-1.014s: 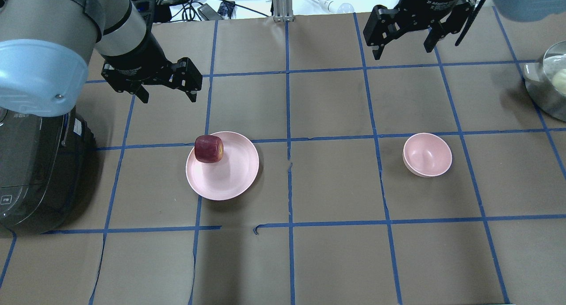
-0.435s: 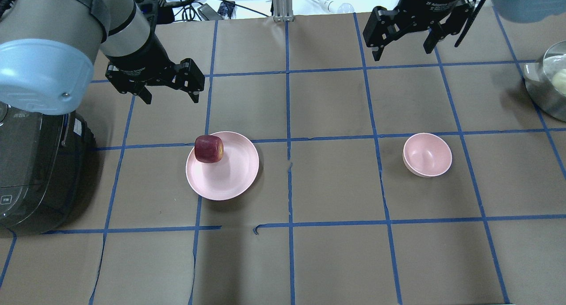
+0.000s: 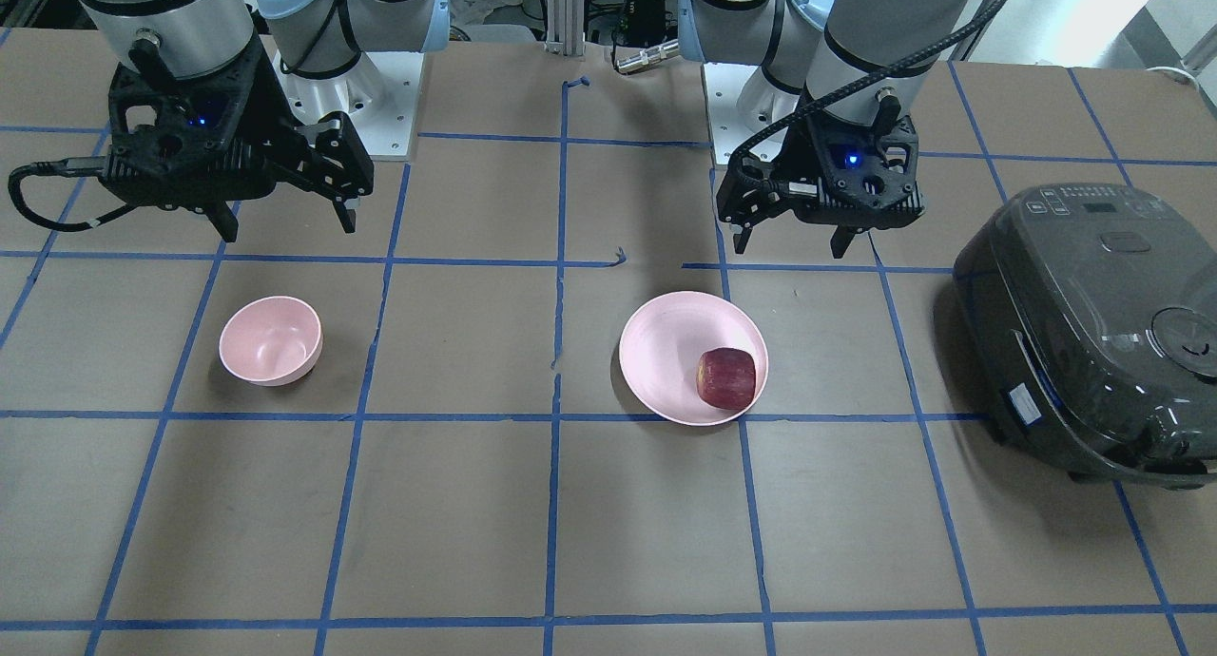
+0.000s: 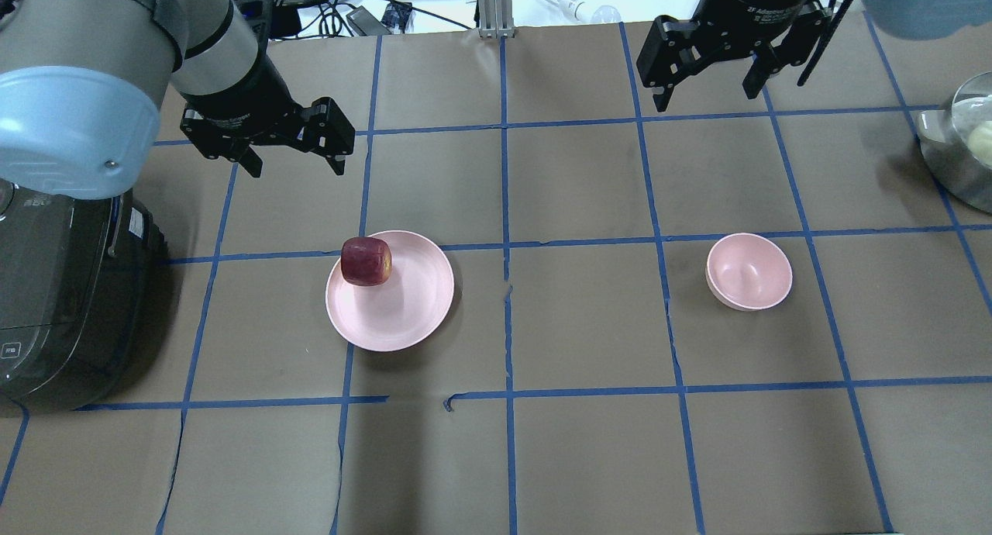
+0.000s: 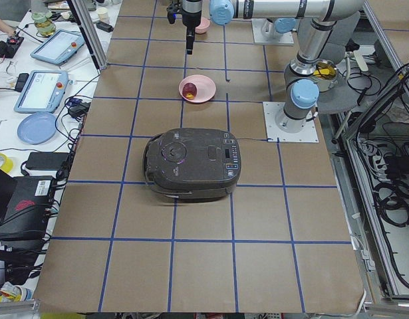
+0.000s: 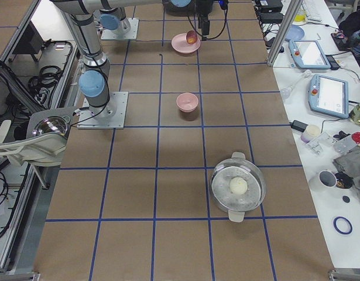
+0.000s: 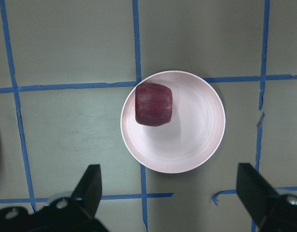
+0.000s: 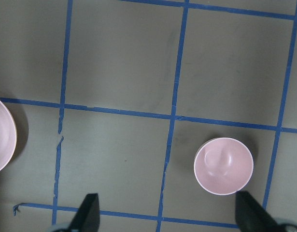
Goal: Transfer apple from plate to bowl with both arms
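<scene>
**Operator:** Where's the fruit?

**Me:** The small, dark red, blocky apple (image 4: 366, 261) sits on the wide, shallow, pale pink plate (image 4: 403, 310). It lies against the plate's rim on the side toward the dark grey rice cooker (image 4: 62, 302). Nothing grips it.

**Operator:** And your hands?

**Me:** My left gripper (image 4: 296, 167) hangs high up, near the plate, with its fingers (image 7: 92, 186) spread wide and empty. My right gripper (image 4: 705, 99) is well apart from the plate, on the side away from the cooker. It is spread and empty too, over by the small, deep, pale pink bowl (image 4: 725, 296). So the left is plainly nearer the apple.

**Operator:** Which way does the apple lie from the left fingers?

**Me:** In my left wrist camera it's ahead of the fingertip line and between the two fingers, though nearer one than the other. I judge I must shift forward and a touch sideways before coming down. The apple is nearly as broad as it is long, so I see no long axis to line up with.

**Operator:** Does another view add anything?

**Me:** The front-facing view shows what the wrist camera cannot. Both grippers hang clear above the table, so there's a descent to make. My right wrist camera shows the bowl empty, with only a sliver of the plate at its edge. In the side views the apple is too small to help.
</scene>
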Action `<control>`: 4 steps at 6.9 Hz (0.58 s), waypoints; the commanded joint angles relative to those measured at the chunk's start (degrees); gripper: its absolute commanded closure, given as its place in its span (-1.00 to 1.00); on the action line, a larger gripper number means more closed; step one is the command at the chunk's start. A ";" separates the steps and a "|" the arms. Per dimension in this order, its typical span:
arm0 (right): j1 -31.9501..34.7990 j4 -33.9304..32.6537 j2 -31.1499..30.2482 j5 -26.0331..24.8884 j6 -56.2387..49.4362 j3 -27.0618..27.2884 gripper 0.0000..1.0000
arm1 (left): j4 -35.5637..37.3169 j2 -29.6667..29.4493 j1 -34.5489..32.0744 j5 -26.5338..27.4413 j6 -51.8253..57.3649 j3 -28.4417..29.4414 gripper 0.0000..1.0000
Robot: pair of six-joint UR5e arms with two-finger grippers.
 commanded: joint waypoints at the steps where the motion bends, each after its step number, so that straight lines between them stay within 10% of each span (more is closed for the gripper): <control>1: -0.08 0.66 0.07 0.24 -0.07 0.06 -1.00 | 0.00 0.19 0.11 0.17 0.12 0.01 -1.00; 4: -0.95 1.02 0.42 0.33 -0.07 0.23 -1.00 | 0.00 0.11 0.02 -0.26 -0.14 -0.16 -1.00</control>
